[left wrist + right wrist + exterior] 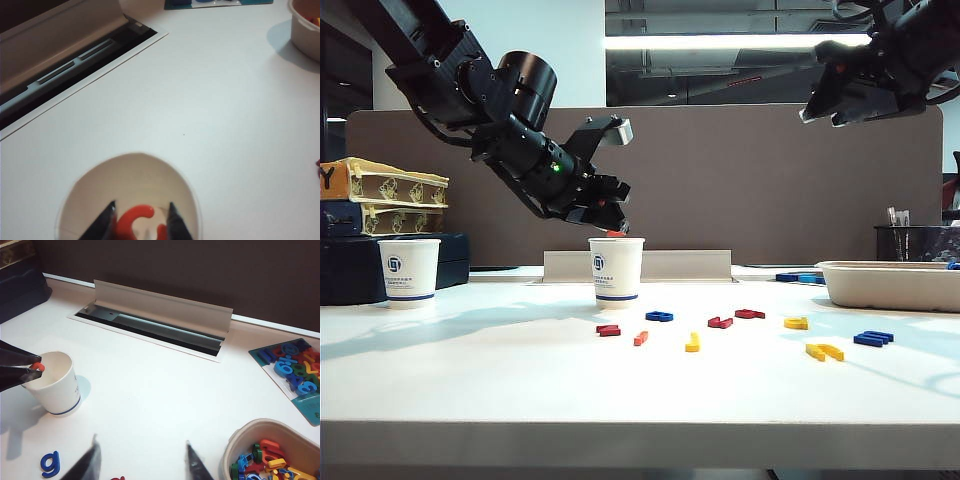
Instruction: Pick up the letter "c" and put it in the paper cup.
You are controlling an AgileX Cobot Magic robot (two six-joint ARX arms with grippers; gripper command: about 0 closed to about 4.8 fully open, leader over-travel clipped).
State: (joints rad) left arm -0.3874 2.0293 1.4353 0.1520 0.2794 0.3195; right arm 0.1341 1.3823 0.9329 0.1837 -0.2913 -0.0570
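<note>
I see my left gripper [141, 222] at the bottom of the frame, its fingers [106, 220] pinching the letter "c" [134, 220] above the paper cup [100, 180]; a bowl [305, 35] sits upper right.

Looks like an office: brown fabric partition panel [770, 180] behind a white desk [520, 370] with a flip-up cable slot [155, 320], long ceiling strip light [735, 42], black mesh pen holder [910, 242].
</note>
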